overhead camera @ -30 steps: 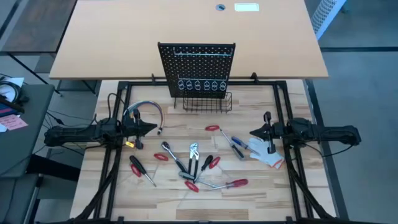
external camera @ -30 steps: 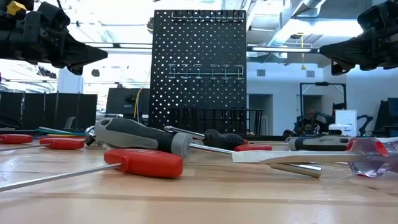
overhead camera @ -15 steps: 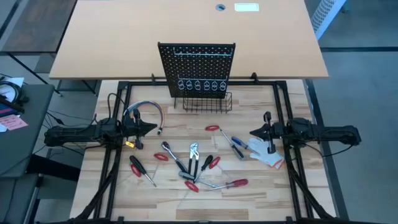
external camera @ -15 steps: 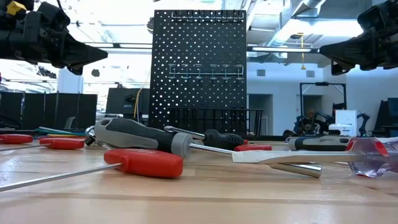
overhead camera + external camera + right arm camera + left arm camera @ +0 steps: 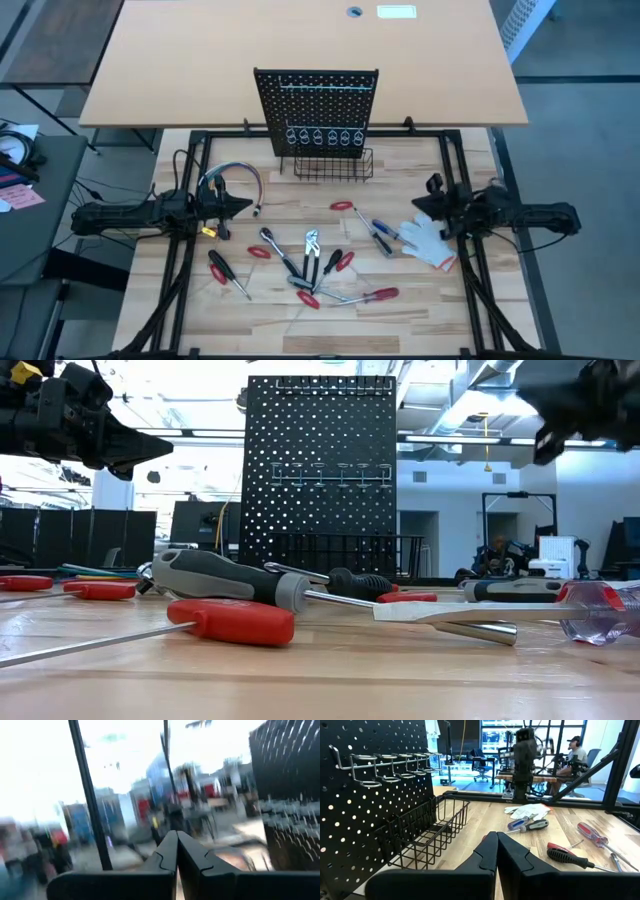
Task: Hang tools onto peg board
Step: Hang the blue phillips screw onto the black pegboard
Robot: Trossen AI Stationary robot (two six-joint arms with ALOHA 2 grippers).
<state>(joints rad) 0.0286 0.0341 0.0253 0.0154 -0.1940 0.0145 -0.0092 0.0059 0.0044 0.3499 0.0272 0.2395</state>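
The tools lie loose on the table's middle: red-handled screwdrivers (image 5: 219, 268) (image 5: 377, 295), black-handled pliers (image 5: 311, 243), a blue-handled screwdriver (image 5: 380, 229) and a grey-handled one (image 5: 225, 575). The black peg board (image 5: 318, 105) stands upright at the far side, with ring holders (image 5: 380, 767) and a wire basket (image 5: 333, 163) at its base. My left gripper (image 5: 497, 836) hovers shut at the table's left, level, pointing right. My right gripper (image 5: 176, 835) hovers shut above the table's right side, over a white glove (image 5: 425, 240). Neither holds anything.
A bundle of coloured cables (image 5: 236, 178) lies far left, beside my left gripper. Black frame rails (image 5: 455, 160) run along the table's sides. Beyond the table a person (image 5: 572, 752) sits at a desk.
My right gripper has drawn back toward the table's right edge and gone up, turning as it moves; its wrist view is blurred. The tools, the glove and my left arm have kept still.
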